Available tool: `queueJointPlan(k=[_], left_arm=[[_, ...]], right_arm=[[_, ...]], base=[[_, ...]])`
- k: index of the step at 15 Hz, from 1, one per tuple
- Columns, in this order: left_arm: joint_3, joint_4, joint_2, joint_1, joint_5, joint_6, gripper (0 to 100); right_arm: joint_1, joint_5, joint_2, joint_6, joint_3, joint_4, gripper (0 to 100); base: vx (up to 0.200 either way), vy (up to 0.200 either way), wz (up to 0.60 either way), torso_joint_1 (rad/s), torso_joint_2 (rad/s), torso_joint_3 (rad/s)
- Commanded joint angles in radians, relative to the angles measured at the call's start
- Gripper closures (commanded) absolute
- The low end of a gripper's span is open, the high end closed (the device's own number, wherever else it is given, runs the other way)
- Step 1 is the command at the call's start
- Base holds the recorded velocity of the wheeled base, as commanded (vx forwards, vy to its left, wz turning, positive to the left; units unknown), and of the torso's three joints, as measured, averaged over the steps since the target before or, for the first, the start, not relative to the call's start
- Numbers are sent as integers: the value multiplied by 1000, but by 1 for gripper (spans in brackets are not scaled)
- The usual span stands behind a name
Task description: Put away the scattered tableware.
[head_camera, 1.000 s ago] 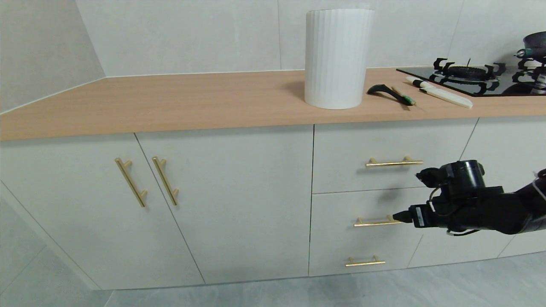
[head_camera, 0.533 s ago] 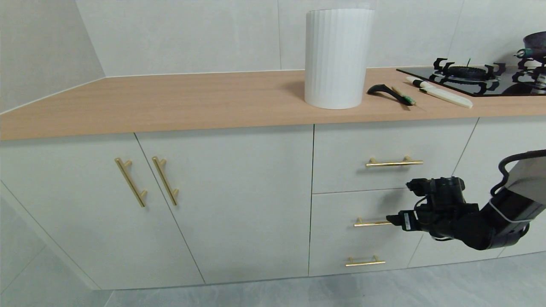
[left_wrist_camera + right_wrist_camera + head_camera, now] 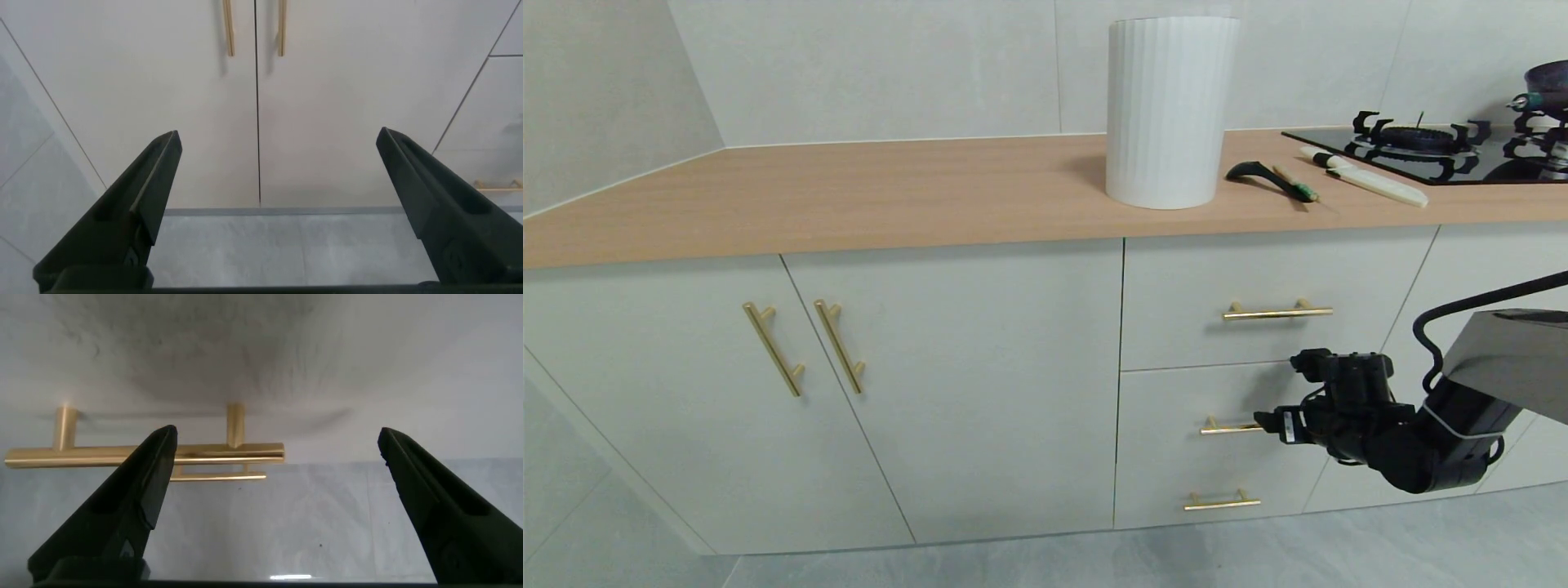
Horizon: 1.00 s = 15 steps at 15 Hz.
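Jaws apart, the right gripper (image 3: pixel 1264 424) sits at the right end of the middle drawer handle (image 3: pixel 1229 425), having edged left to it. Opening that drawer seems the step: next centre on the bar, close, pull. The tableware (image 3: pixel 1262 175) lies far right on the counter (image 3: pixel 849 196); the left gripper (image 3: pixel 278 220) has its jaws apart too.

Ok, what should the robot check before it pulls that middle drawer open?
1. Right end effector open: ok.
2. Middle drawer handle centred between its fingers: not ok, only the handle's end sits there.
3. Fingers touching the handle: cannot tell.
4. Middle drawer shut: ok.
5. Left end effector open, holding nothing: ok.
6. White knife and black ladle waiting on the countertop: ok.
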Motion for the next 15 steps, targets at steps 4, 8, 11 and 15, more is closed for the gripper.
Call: queueJointPlan(k=[4,8,11,15], left_arm=[[-1,0,1,0,0,0,0],[-1,0,1,0,0,0,0],[1,0,1,0,0,0,0],[-1,0,1,0,0,0,0]], right_arm=[[2,-1,37,13,-16,-30,0],[2,-1,54,10,-19,-48,0],[2,-1,56,7,-13,-48,0],[2,1,56,-24,13,-46,0]], base=[[0,0,0,0,0,0],[0,0,0,0,0,0],[0,0,0,0,0,0],[0,0,0,0,0,0]])
